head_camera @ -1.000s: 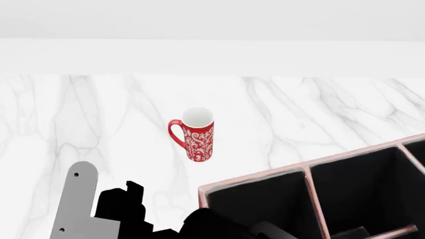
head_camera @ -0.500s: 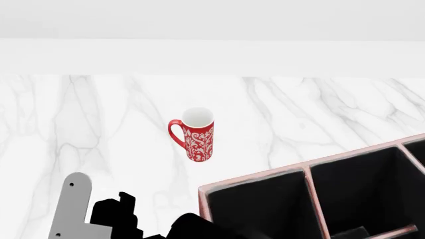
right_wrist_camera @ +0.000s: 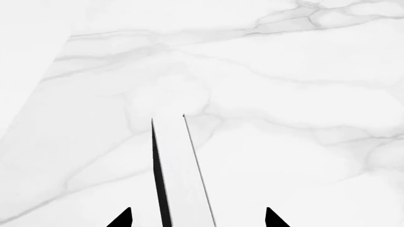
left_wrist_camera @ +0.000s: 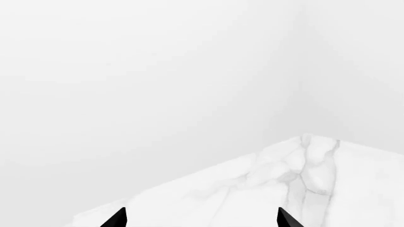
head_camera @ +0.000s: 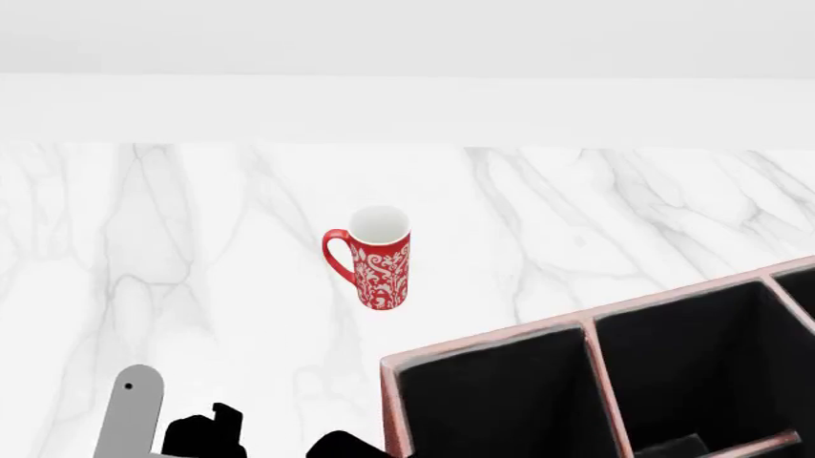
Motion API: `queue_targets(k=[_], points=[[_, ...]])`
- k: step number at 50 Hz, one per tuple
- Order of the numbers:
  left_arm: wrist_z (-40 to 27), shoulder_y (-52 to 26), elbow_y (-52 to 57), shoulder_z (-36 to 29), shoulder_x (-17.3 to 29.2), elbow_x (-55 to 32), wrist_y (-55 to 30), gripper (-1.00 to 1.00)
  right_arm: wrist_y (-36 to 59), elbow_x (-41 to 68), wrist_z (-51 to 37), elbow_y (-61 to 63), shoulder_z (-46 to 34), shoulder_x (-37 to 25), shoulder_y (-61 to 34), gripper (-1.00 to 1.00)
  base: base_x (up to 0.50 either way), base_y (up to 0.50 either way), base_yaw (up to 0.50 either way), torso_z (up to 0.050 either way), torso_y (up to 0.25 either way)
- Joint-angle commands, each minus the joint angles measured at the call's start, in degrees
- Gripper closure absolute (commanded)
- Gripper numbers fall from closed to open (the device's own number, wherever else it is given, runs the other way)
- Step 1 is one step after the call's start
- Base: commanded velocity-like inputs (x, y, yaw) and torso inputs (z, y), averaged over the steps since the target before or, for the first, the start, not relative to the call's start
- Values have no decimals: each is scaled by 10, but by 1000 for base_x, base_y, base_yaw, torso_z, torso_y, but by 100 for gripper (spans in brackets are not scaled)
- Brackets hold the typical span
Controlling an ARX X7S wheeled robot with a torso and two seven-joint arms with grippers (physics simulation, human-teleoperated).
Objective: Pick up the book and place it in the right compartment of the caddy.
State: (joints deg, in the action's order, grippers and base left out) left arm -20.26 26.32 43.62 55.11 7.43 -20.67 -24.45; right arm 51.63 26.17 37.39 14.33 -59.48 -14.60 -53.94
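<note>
The book (right_wrist_camera: 180, 179) stood edge-on on the table, ahead of my right gripper's (right_wrist_camera: 197, 218) open jaws, not yet between them. The left gripper's (left_wrist_camera: 200, 218) jaws were apart and empty. I judged it best to grip the book before swinging to the caddy (head_camera: 484, 341).

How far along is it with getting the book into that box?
Done: little that shows. The caddy compartments in the head view look bare, though its right end is cut off.
Under way: the book stands on edge on the table, the open right gripper still approaching it.
Left: reaching and gripping the book, lifting it, carrying it into the right compartment and letting go.
</note>
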Motion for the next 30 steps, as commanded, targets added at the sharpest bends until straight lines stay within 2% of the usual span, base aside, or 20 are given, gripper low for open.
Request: queue_targets(k=[1,20,30], points=[[-1,3,-2,0,-1,-1,5,-100,-31,-12,9,-44,-20,9,12,-100,0,0,0,0,0],[-4,5,-3,-4,2,-1,8,-100,-79,-25,27,-132,-39,27,20,-100,0,0,0,0,0],[-4,8,-3,-5,2,-2,11,-100,-82,-27,34,-137,-54,26,24,-100,0,0,0,0,0]])
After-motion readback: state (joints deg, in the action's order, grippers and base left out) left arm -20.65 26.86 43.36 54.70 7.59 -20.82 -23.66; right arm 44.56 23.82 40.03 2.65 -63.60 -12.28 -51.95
